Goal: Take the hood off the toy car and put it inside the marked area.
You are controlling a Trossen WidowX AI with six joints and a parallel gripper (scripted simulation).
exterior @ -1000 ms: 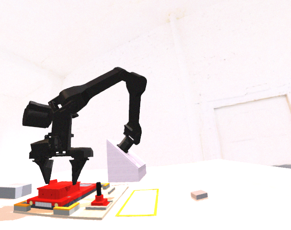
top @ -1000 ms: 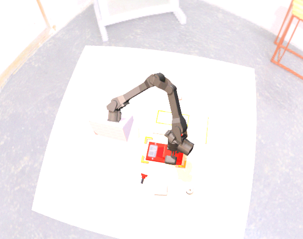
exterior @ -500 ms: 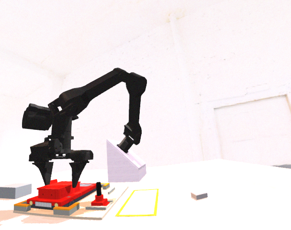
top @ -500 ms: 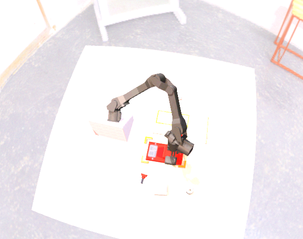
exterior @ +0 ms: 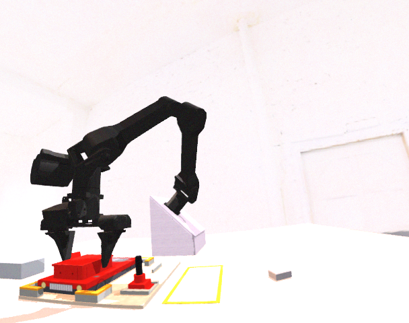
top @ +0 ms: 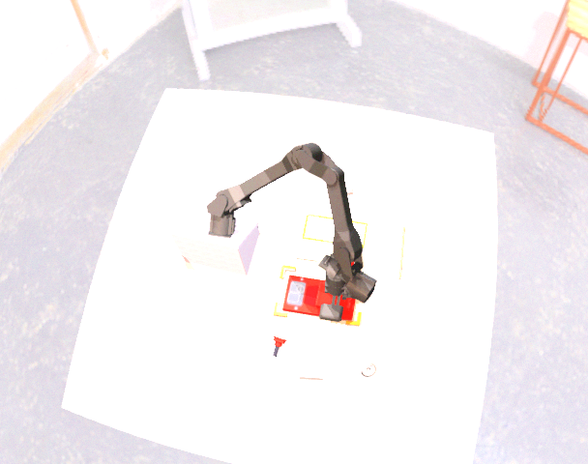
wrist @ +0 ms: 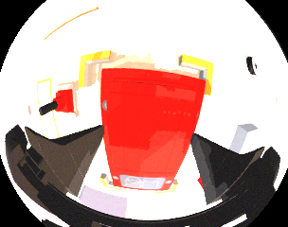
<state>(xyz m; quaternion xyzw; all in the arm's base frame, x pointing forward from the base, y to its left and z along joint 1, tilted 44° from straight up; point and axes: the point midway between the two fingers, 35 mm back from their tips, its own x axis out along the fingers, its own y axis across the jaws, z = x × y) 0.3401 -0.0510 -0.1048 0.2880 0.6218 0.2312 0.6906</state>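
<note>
The red hood (exterior: 70, 271) (wrist: 153, 104) sits on the front of the red toy car (top: 311, 287) (exterior: 46, 280), which stands between yellow-topped corner brackets on a thin board (exterior: 126, 301). My gripper (exterior: 84, 263) (wrist: 148, 134) is wide open, pointing down over the hood, one finger on each side of it. In the exterior view the near fingertip overlaps the hood's side and the far tip is partly hidden behind its top. Nothing is held. Contact cannot be told. The marked area (top: 305, 227) (exterior: 190, 303) is a yellow outline beside the board, with nothing inside that I can see.
A red piece with a black handle (exterior: 139, 282) (wrist: 64, 100) stands between car and outline. Another (top: 278, 342) lies on the car's other side. A grey block (exterior: 20, 270) (wrist: 244, 133), a small block (exterior: 280, 274) and a ring (top: 368, 369) are farther out.
</note>
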